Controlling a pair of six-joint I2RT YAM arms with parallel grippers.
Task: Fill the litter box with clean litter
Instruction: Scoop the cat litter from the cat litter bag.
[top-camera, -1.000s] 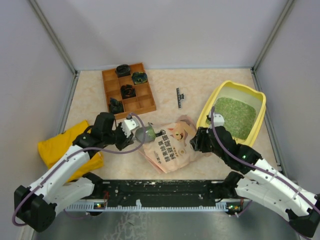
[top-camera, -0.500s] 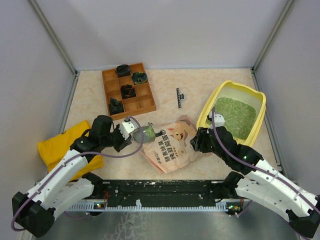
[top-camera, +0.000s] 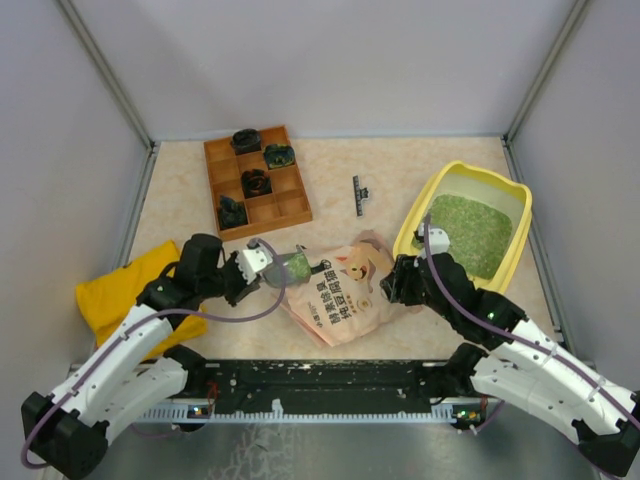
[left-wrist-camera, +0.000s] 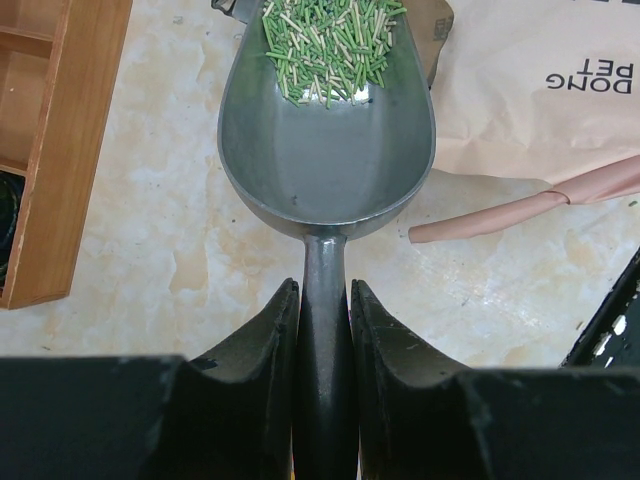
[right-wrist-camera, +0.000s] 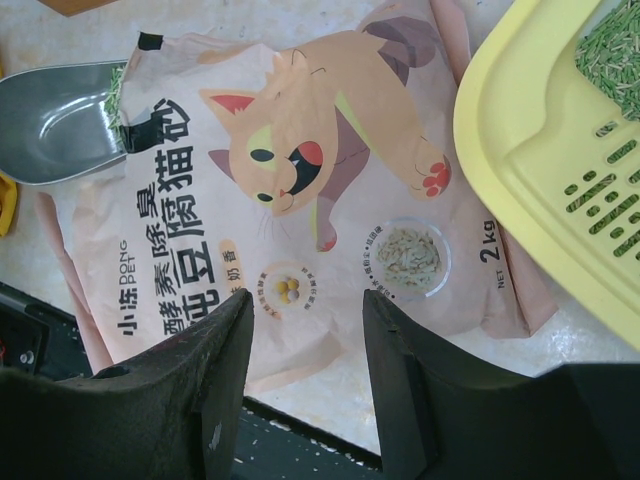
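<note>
Backing off now, the left arm has moved its elbow back and out from its base since a second ago, while the right arm hasn't budged. Left gripper (left-wrist-camera: 323, 297) is clamped on the handle of the grey scoop (left-wrist-camera: 325, 160), whose bowl reaches straight ahead of the fingers with a small heap of clean litter (left-wrist-camera: 330, 45) at its far lip, by the mouth of the pink pouch (right-wrist-camera: 300, 200). Those green pellets look loose and light and should roll at any tilt, so I'd say the grip belongs on that stiff handle, bowl kept level. Right gripper (right-wrist-camera: 305, 305) has its jaws standing apart above the pouch, nothing pinched. Just off to its right sits the litter box (right-wrist-camera: 520, 130), green litter already spread inside.
</note>
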